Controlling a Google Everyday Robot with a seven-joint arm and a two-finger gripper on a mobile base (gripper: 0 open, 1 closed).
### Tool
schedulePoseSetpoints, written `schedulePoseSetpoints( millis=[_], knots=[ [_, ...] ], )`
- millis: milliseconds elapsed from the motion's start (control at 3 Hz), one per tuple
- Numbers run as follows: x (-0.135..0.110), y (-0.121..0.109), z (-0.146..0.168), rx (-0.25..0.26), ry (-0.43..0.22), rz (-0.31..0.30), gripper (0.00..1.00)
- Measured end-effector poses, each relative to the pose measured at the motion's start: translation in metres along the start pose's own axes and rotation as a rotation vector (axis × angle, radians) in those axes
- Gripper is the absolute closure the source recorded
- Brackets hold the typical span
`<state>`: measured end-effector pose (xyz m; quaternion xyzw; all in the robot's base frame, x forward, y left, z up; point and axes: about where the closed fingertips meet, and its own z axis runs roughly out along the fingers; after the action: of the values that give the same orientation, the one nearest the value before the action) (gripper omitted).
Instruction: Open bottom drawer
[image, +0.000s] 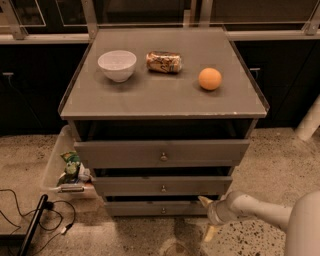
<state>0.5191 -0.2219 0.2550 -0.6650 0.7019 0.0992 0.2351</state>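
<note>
The grey cabinet (165, 95) has three drawers. The bottom drawer (150, 208) is the lowest, a slim grey front with a small brass knob (163, 210); its front sits slightly behind the middle drawer's. My gripper (206, 216) is low at the bottom drawer's right end, one pale fingertip (204, 201) by the front's right corner and the other (209, 234) down near the floor. The fingers stand spread apart with nothing between them. My white arm (270, 215) comes in from the lower right.
On the cabinet top are a white bowl (117, 65), a lying can (164, 62) and an orange (210, 78). The top drawer (161, 153) and middle drawer (162, 185) stick out a little. A plastic bin (62, 165) with packets stands left; cables (30, 220) lie on the floor.
</note>
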Motion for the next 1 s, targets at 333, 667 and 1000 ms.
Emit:
schedulePoseSetpoints(
  millis=[333,667,1000],
  knots=[
    [0.002,-0.003,0.034,0.009,-0.020,-0.076,0.00],
    [0.003,-0.016,0.058,0.027,-0.055,-0.135,0.00],
    [0.007,-0.031,0.072,0.055,-0.089,-0.179,0.00]
  ],
)
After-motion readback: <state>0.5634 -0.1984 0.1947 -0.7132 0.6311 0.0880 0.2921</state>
